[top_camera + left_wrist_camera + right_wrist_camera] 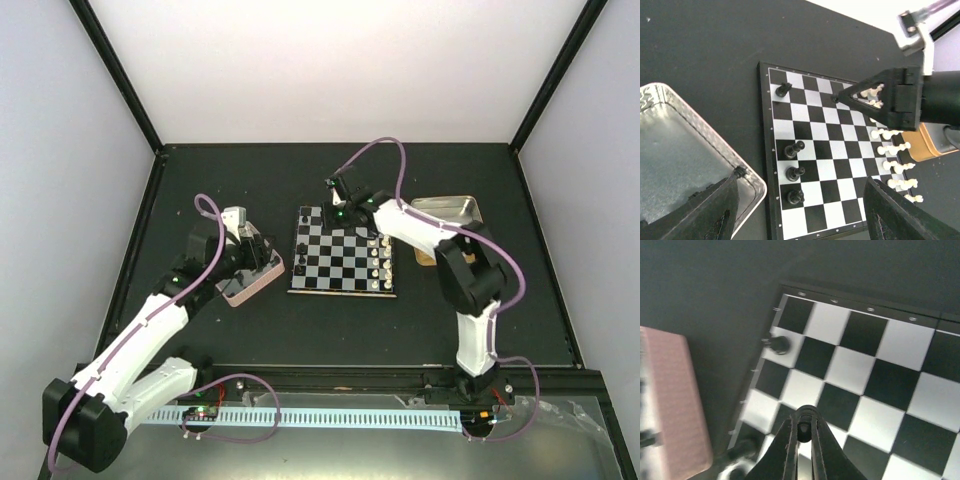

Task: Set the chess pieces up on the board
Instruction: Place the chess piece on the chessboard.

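Note:
The board [343,262] lies mid-table. Three black chess pieces [794,173] stand in its near-left column in the left wrist view, and another black piece [783,89] stands in the far corner. My right gripper [338,208] hangs over the board's far edge, shut on a small black piece [804,430], with its tip [835,99] low over a square. My left gripper [805,220] is open and empty above the gap between the pink-rimmed tin [752,182] and the board. One black piece [740,172] rests in the tin's corner, by my left finger.
White pieces [890,150] stand in two columns along the board's right side. A gold-rimmed tin [447,212] sits just right of the board. The pink-rimmed tin [250,285] is close to the board's left edge. Black frame rails border the dark table.

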### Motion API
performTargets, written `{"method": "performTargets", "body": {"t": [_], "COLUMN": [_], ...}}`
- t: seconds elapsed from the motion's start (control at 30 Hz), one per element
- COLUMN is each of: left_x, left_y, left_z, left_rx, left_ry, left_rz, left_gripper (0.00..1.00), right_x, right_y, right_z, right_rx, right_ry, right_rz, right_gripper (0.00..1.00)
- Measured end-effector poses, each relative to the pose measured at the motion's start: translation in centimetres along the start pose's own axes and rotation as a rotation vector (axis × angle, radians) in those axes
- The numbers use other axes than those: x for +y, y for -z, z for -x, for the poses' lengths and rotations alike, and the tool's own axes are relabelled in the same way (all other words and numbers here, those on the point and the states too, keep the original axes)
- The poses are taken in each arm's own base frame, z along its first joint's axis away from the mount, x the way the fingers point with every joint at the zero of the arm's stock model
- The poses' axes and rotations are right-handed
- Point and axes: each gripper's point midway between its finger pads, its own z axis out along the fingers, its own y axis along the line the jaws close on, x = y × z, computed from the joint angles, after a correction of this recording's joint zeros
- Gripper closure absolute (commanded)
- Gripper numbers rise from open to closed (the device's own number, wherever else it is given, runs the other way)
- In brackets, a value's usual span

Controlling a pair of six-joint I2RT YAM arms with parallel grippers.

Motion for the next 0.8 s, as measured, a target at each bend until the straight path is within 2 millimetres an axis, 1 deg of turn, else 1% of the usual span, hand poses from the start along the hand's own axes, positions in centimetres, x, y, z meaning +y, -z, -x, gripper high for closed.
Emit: {"method": "performTargets", "body": {"t": [0.07,0.13,0.23,0.4,0.6,0.7,0.8], "left_x": [0.6,0.7,0.8,0.6,0.3,0.3,0.4], "left_y": [-0.1,-0.2,-0.2,-0.2,-0.3,-0.4,-0.5], "left_z": [-0.7,-0.9,-1.2,-1.4,-1.7,-1.8,-2.0], "left_rx": [0.017,0.025,0.035,0.048,0.061,0.069,0.077], "left_ry": [0.012,0.017,0.023,0.034,0.047,0.051,0.053], "left_rz": [0.018,0.023,0.023,0.009,-0.005,-0.007,-0.006], "left_gripper": [0.3,0.3,0.3,0.3,0.3,0.3,0.3], "right_x": [-1.5,-2.5,-3.2,-3.4,-3.7,-3.3,-3.3], "right_y": [-2.0,-3.5,-5.0,-6.7,-8.7,-9.0,-9.3], "right_z": [-0.5,-0.6,-0.1,0.9,1.0,1.7,2.0], "right_rx": [0.043,0.064,0.071,0.066,0.08,0.071,0.073], "right_ry": [0.029,0.05,0.073,0.082,0.08,0.081,0.081], "right_rz": [-0.075,-0.125,-0.168,-0.188,-0.196,-0.192,-0.194], "right_gripper": [0.97,0.97,0.97,0.97,0.96,0.95,0.94]}}
